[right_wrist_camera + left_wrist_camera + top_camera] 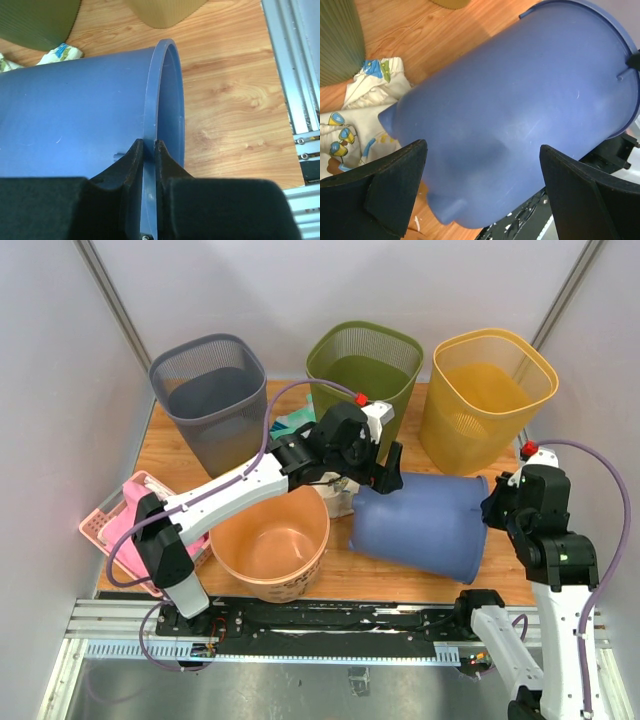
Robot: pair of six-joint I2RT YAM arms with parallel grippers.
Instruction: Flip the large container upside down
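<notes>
The large blue container (425, 523) lies on its side on the wooden table, its mouth facing right and its base to the left. My right gripper (497, 502) is shut on the container's rim (150, 145), one finger inside and one outside. My left gripper (385, 476) is open and hovers just above the container's base end; the blue wall (520, 115) fills the gap between its spread fingers (395, 185) without visible contact.
An orange tub (270, 542) stands left of the container. Grey (210, 400), green (363, 375) and yellow (487, 395) mesh baskets line the back. A pink basket (125, 520) sits at left. A patterned cloth (355, 120) lies by the container's base.
</notes>
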